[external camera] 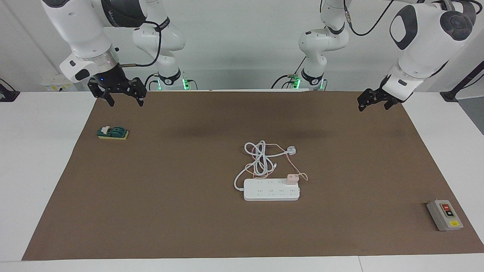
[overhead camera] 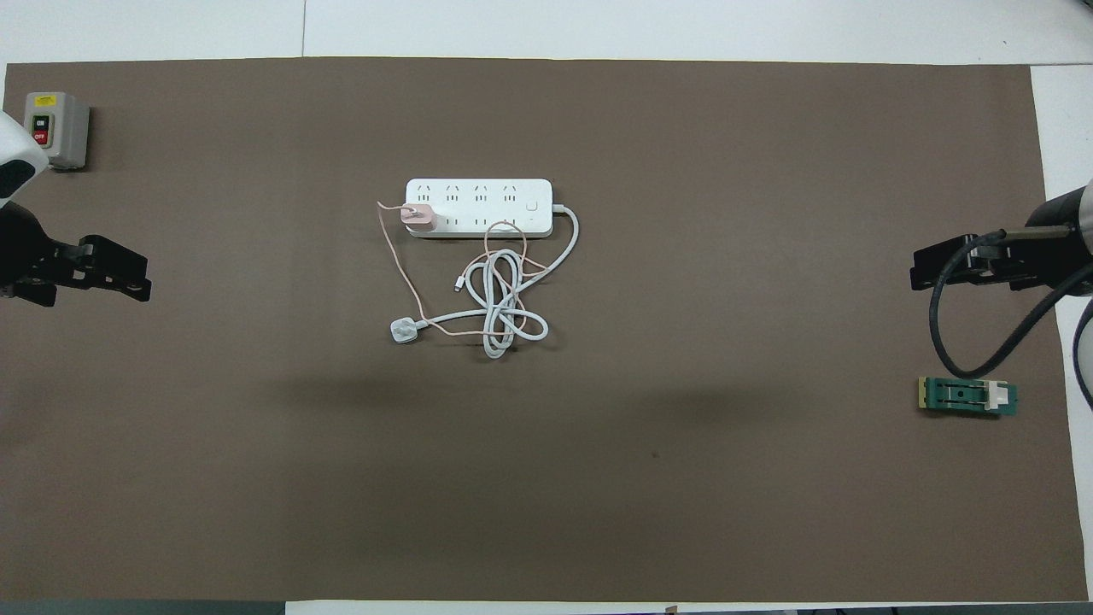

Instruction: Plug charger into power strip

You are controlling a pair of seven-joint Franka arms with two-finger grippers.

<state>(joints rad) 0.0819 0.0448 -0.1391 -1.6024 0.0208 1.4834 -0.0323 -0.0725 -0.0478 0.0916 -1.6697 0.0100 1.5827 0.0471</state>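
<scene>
Your brown mat (external camera: 189, 211) covers a white table (external camera: 38, 151), white wall at the robots' end. The pink charger (external camera: 292, 178) sits plugged into the power strip (external camera: 271, 189) mid-mat, cords coiled nearer the robots. Left gripper (external camera: 372, 100) and right gripper (external camera: 121, 94) hang w/ fingers apart, empty, over the middle of the mat's left and right sides.

The charger (external camera: 292, 179) sits on the power strip (external camera: 271, 189) at its end toward the left arm, its thin pink cable (external camera: 291, 163) looping through the coiled white cord (external camera: 259, 158) — that tangle lies nearer the robots. The left gripper (external camera: 372, 102) and right gripper (external camera: 124, 97) hang open over the brown mat (external camera: 170, 211) — both well apart from the strip, each at its own end.
</scene>
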